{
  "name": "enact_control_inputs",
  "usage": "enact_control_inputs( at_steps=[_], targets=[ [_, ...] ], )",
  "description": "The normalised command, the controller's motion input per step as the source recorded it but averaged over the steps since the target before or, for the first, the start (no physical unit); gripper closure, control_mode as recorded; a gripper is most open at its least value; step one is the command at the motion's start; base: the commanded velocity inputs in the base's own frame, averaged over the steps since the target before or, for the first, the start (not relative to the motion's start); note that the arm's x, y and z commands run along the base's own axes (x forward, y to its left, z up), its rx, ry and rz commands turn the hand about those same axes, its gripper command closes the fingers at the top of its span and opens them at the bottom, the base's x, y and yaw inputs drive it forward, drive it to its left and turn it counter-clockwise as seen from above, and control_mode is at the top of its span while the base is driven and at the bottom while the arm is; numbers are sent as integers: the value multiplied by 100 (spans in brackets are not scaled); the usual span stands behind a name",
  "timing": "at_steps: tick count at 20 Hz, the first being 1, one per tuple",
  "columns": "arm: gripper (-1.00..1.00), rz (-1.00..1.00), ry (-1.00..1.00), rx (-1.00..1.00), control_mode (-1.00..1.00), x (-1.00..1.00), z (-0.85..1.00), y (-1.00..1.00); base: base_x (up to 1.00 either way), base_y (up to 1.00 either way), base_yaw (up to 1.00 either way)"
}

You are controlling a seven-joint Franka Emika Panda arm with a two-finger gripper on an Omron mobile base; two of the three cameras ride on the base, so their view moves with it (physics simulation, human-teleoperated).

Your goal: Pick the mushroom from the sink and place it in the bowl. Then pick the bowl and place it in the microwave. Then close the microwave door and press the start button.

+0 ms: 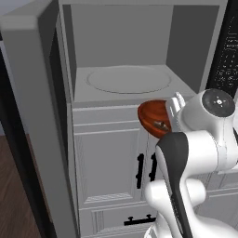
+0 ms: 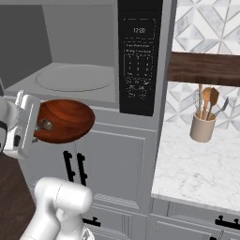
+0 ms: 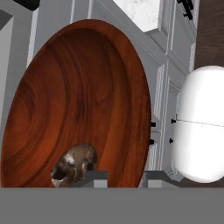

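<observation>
So the mushroom part looks sorted: the tiny brown-tan rounded mushroom is sitting inside the wide, shallow, glossy reddish-brown wooden bowl, down at the rim end nearest the hand. The two-finger gripper on the white arm is clamped on that near rim, one finger tip inside the bowl just beside the mushroom and the other outside it, so it's carrying the bowl.

Step in hand, as I read it, is getting the bowl into the large grey boxy microwave. The bowl hangs in the air in front of the grey cabinet front, just below the lip of the open cavity and toward its right side. It isn't over the pale round turntable yet. The wide grey-framed microwave door stands swung open at the left, so nothing blocks the way in.

My guess for the next move: lift the bowl a bit so it clears the cavity's front edge, then push it away from the robot and a little left until it's over the turntable, set it down, let go. Keeping it fairly level matters, or the mushroom could roll out. After that come the door and the start button on the black keypad strip to the right of the cavity.
</observation>
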Motion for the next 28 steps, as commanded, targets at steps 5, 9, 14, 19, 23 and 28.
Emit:
enact_control_inputs(
  at_steps=[5, 9, 14, 19, 23, 28],
  targets=[
    [100, 0, 0, 0, 100, 0, 0, 0, 1, 0, 0],
    [100, 0, -7, 0, -100, -34, 0, 0, 0, 0, 0],
    [100, 0, -23, -10, -100, -65, 78, 0, 0, 0, 0],
    [100, 6, 13, -1, -100, 39, 77, -2, 0, 0, 0],
    [100, 6, 31, 0, -100, 77, 34, -2, 0, 0, 0],
    [100, 26, 1, -4, -100, 27, 3, -21, 0, 0, 0]
  ],
)
